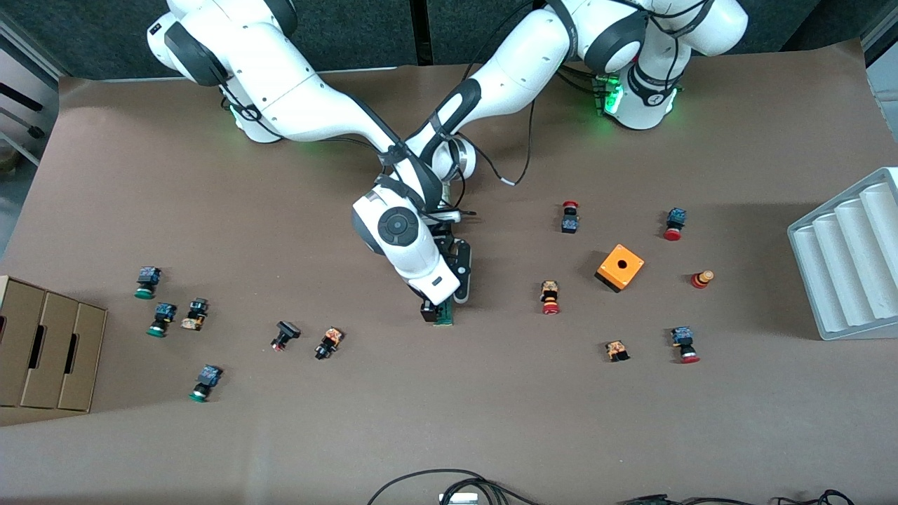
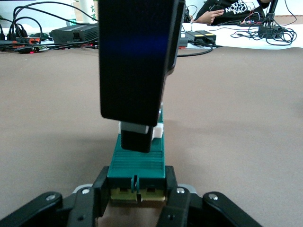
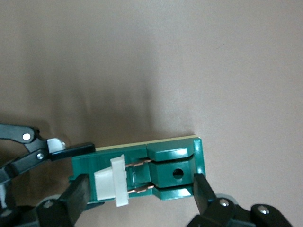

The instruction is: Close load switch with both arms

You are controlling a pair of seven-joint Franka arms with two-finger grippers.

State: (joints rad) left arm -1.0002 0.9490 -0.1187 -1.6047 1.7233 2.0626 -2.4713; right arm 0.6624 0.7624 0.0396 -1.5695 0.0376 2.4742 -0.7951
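Green and narrow, the load switch (image 1: 444, 315) lay flat on the brown table (image 1: 491, 421) near its middle, nearer to the front camera than both arm bases, with both grippers gathered on it. The left gripper (image 2: 137, 191) sat low at one end of the block, its two black fingers (image 2: 100, 189) pressed against the sides there, clamped on the load switch. The right gripper (image 3: 139, 189) came down from above, its fingers (image 3: 203, 189) spread wide along the length of the block, one by the end with the round hole and the other by the white slider (image 3: 113, 182). In the right wrist view the slider stood pulled away from the green housing, with two thin copper pins showing between them. Whether the right fingers actually touched the block could not be told.

Small push buttons (image 1: 330, 342) with red or green caps lay scattered toward both ends of the table. An orange cube (image 1: 620, 267) with a hole sat toward the left arm's end, well apart from the load switch. A white ribbed tray (image 1: 845, 259) lay at the left arm's end, and a cardboard box (image 1: 45, 351) at the right arm's end.
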